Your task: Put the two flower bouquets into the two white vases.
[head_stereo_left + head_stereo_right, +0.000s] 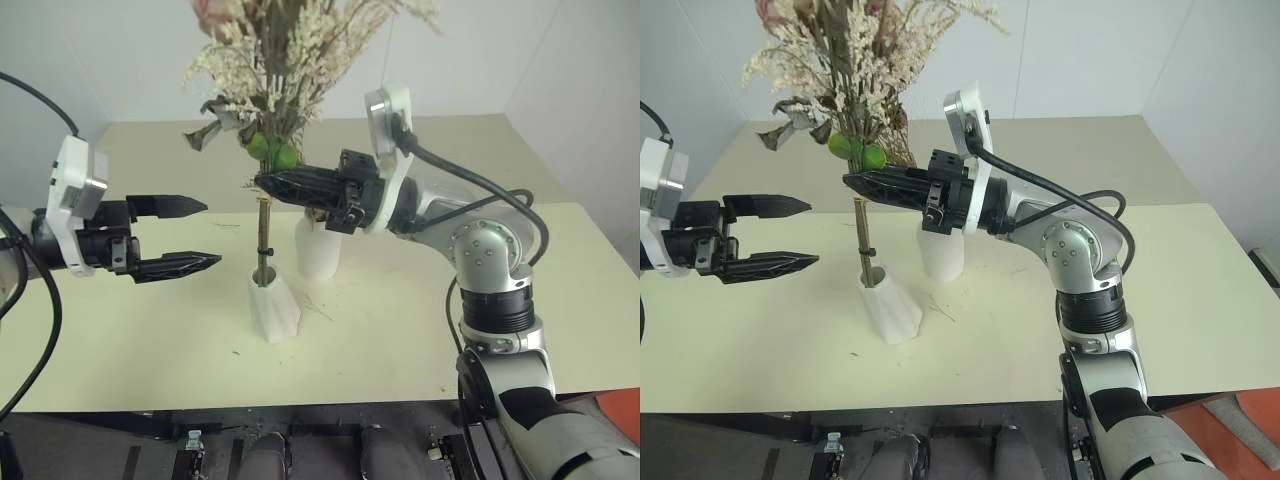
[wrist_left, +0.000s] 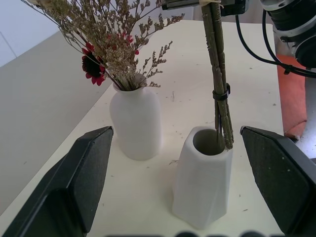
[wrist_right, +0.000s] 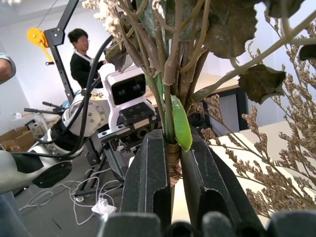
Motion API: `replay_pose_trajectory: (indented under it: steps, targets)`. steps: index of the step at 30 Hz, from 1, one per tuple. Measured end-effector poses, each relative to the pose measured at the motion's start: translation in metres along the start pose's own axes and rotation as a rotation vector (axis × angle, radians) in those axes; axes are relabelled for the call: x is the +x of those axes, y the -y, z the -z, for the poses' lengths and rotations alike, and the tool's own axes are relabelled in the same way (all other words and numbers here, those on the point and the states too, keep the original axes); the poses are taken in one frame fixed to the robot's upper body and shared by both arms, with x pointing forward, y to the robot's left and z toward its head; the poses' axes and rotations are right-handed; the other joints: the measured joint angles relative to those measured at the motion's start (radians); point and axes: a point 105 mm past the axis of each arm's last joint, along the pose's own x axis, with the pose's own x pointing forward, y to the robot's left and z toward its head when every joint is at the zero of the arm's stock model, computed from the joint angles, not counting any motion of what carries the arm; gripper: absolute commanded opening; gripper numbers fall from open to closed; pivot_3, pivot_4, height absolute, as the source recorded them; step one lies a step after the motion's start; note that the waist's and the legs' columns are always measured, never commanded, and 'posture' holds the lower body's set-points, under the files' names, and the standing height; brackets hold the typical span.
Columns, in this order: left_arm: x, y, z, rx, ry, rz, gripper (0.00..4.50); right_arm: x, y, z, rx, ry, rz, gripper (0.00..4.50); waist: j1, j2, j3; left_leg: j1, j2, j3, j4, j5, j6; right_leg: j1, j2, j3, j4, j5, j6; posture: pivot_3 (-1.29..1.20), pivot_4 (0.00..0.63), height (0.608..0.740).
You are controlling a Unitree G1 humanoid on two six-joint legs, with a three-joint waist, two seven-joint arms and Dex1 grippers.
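The right arm reaches in from the right side, bent at the elbow, its forearm running across the middle of the scene so that the right tool [image 1: 268,183] points toward the robot's left, roughly level. The left arm comes in from the left side with its forearm nearly level, and the left tool [image 1: 195,235] points toward the middle of the surface [image 1: 420,330].

The cream-white bouquet [image 1: 285,60] stands upright, its long axis close to vertical: blossoms and green leaves at the top, thin tied stems running straight down. The stem ends hang just over the round mouth of the tapered vase [image 1: 273,305], which stands on the surface near the front edge. Just behind it stands the rounded vase [image 2: 136,121], already carrying the beige bouquet with red blooms [image 2: 106,47], sprigs fanning upward.

The right tool is clamped on the cream-white bouquet, its two black fingers pressed against the stems just below the leaves. The left tool is spread wide and empty, its fingers apart to the left of the tapered vase without touching it.
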Motion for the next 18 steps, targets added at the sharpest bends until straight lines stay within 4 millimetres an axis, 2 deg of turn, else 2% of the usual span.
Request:
replay_pose_trajectory:
  steps: [18]
  targets:
    - [-0.0004, 0.0002, 0.0019, -0.009, -0.001, -0.002, 4.50, 0.0006, 0.0045, -0.0073, 0.009, 0.033, 0.010, 0.18, 0.001, 0.000, 0.000, 0.000, 0.000, 0.000, 0.000, 0.000, 0.000, 0.000, 0.000, 0.000, 0.000, 0.000, 0.000, 0.00, 0.150, 0.740]
